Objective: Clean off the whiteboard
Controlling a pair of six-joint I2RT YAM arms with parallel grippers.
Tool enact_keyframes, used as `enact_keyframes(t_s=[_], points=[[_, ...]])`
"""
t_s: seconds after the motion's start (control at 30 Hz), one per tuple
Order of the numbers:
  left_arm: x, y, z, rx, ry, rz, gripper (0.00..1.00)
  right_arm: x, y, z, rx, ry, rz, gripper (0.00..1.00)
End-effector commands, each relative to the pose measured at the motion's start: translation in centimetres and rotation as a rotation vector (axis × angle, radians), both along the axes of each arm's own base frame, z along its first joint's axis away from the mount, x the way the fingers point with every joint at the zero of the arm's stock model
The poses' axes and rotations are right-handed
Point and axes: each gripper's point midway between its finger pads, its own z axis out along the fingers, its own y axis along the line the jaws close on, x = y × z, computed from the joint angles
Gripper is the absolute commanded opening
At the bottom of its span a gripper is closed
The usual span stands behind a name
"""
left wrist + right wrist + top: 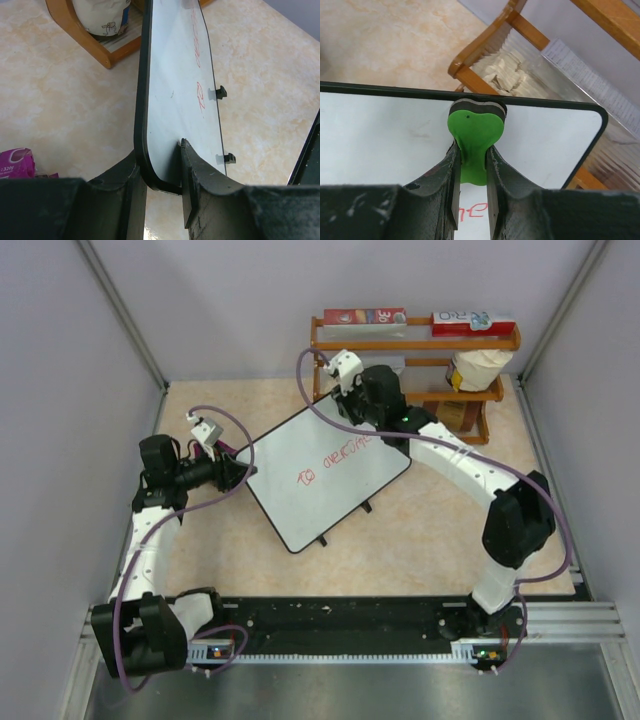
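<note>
The whiteboard (325, 480) lies tilted at the table's middle, with red handwriting (335, 462) across it. My left gripper (240, 472) is shut on the board's left corner; in the left wrist view the whiteboard (175, 100) stands edge-on between the jaws of that gripper (162, 170). My right gripper (378, 432) is over the board's far edge. In the right wrist view this gripper (472, 165) is shut on a green eraser (475, 127) with a dark felt layer, which rests on the whiteboard (385, 145) near its black frame. Red strokes (472, 211) show between the fingers.
A wooden rack (415, 340) stands behind the board with boxes on top and a pale bag (475, 370) inside. A purple packet (15, 162) lies on the table just behind the left gripper. A black rail (350, 618) runs along the near edge.
</note>
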Motion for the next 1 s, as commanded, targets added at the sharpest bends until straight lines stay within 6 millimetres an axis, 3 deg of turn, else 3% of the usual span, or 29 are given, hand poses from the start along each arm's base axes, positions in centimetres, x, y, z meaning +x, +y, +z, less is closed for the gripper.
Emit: enact_keyframes(t_s=[0.0, 0.17, 0.3, 0.63, 0.77, 0.97], points=[[0.0, 0.2, -1.8, 0.096, -0.057, -0.021, 0.00, -1.9, 3.8, 1.6, 0.046, -0.014, 0.087, 0.00], [0.0, 0.2, -1.9, 0.095, -0.054, -0.021, 0.00, -3.9, 6.4, 1.4, 0.046, -0.008, 0.146, 0.00], [0.0, 0.2, -1.9, 0.097, -0.058, -0.022, 0.00, -6.5, 9.1, 1.3, 0.046, -0.004, 0.213, 0.00], [0.0, 0.2, -2.0, 0.094, -0.054, -0.025, 0.00, -12.2, 13.9, 0.8, 0.039, 0.021, 0.345, 0.00], [-0.1, 0.2, -2.0, 0.095, -0.056, -0.025, 0.00, -13.8, 15.1, -0.2, 0.021, 0.041, 0.381, 0.00], [-0.1, 0.2, -1.9, 0.095, -0.058, -0.024, 0.00, -13.8, 15.5, -1.1, -0.002, 0.042, 0.374, 0.00]])
